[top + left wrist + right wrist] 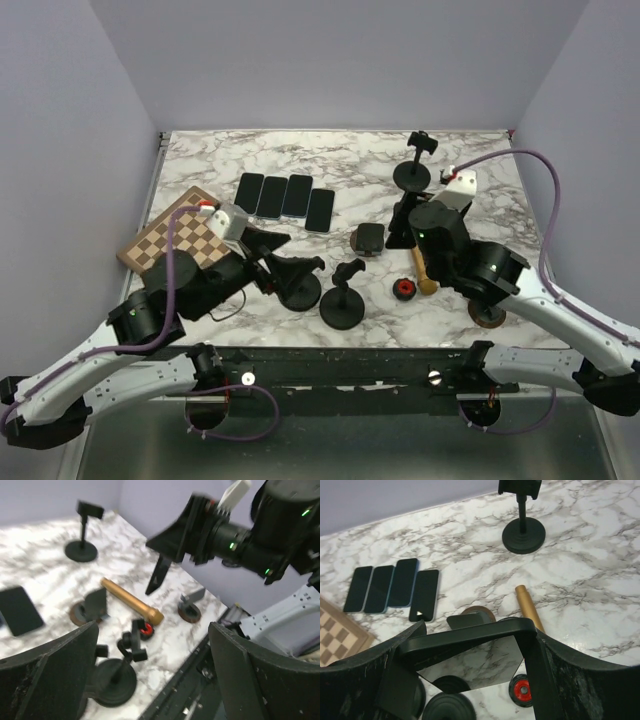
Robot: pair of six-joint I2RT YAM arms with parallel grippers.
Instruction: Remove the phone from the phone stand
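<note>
My right gripper (477,642) is clamped on the phone (470,662) by its edges, holding it up off the marble table (600,560) with its glossy face mirroring the marble (pretty neat tbh). Just past it sit a little brown-based stand (472,616) and a gold rod (529,607), and four more phones (390,587) lie in a row farther out. My left gripper (154,645) is spread wide with nothing in it.

Grey-veined white marble table (350,160), brown/tan checked board (180,238), blk phones (297,195), gold rod (529,607), prob. red-centred blk wheel (404,289).
</note>
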